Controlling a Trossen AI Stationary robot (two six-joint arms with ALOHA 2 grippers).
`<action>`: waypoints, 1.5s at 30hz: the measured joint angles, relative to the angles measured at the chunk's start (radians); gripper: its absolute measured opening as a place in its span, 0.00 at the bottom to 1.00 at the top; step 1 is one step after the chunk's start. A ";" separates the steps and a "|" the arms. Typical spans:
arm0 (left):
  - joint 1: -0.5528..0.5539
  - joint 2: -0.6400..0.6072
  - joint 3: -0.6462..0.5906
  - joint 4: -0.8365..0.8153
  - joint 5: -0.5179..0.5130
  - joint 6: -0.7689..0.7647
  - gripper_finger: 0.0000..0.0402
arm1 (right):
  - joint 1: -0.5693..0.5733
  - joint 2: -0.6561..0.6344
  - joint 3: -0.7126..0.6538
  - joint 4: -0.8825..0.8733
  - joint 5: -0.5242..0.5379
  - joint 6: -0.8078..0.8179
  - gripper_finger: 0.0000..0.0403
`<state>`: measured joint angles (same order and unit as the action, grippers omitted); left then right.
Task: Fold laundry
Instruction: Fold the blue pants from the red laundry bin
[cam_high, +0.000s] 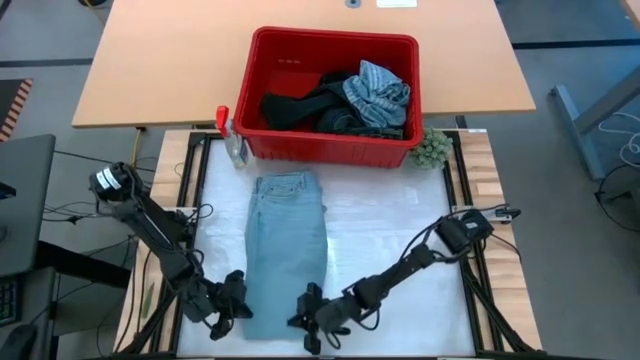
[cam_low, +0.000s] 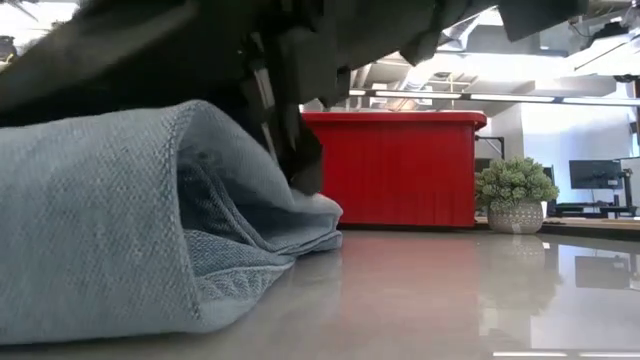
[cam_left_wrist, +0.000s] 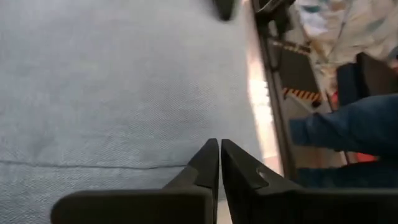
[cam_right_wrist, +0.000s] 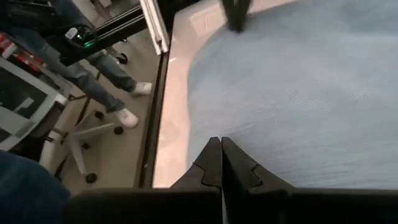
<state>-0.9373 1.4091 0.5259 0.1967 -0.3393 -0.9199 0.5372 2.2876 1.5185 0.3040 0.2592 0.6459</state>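
Light blue jeans (cam_high: 288, 240) are lying folded lengthwise at mid-frame on the tabletop (cam_high: 400, 230). The left claw (cam_high: 232, 300) and right claw (cam_high: 310, 318), both closed, are near the hem at lower centre.

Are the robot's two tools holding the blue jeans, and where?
Both shut: left tool and right tool sit at the jeans' near end, one each side. Pinched cloth cannot be told.

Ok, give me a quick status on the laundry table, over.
Left gripper and right gripper both shut at near end of light blue jeans, one each side. Jeans folded lengthwise, flat on table. More clothes wait in red basket. Nothing in the way.
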 joint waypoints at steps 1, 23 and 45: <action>0.000 0.016 0.000 0.000 0.000 -0.007 0.01 | 0.004 0.013 0.007 -0.006 0.000 0.018 0.05; -0.014 -0.102 0.000 -0.059 -0.182 -0.114 0.00 | -0.050 -0.078 0.012 -0.146 -0.063 -0.081 0.05; -0.004 0.000 -0.001 -0.104 -0.149 -0.196 0.00 | -0.086 -0.092 -0.056 -0.234 -0.191 -0.053 0.06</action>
<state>-0.9411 1.4092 0.5253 0.0925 -0.4880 -1.1156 0.4513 2.1957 1.4627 0.0703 0.0679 0.5932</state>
